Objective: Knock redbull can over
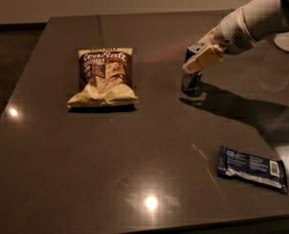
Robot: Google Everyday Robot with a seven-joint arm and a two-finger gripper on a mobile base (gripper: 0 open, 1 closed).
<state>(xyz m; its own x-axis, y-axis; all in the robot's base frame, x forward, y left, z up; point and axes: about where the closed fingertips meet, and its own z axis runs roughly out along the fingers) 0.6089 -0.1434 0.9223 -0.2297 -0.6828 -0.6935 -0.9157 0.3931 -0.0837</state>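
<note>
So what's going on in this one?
The robot's arm reaches in from the picture's right, and its hand is at the upper part of the redbull can on the dark table. The can stands upright, not yet knocked over. A chip bag lies further left and a blue snack bar wrapper nearer the front.

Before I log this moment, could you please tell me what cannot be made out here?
All in the camera view:
- The upper part of the redbull can, covered by the claw at the back right of the table.
- Whether the claw touches the can; they overlap.
- The rest of the arm, cut off by the right edge.
- Print on the snack bar wrapper, too small to read.
</note>
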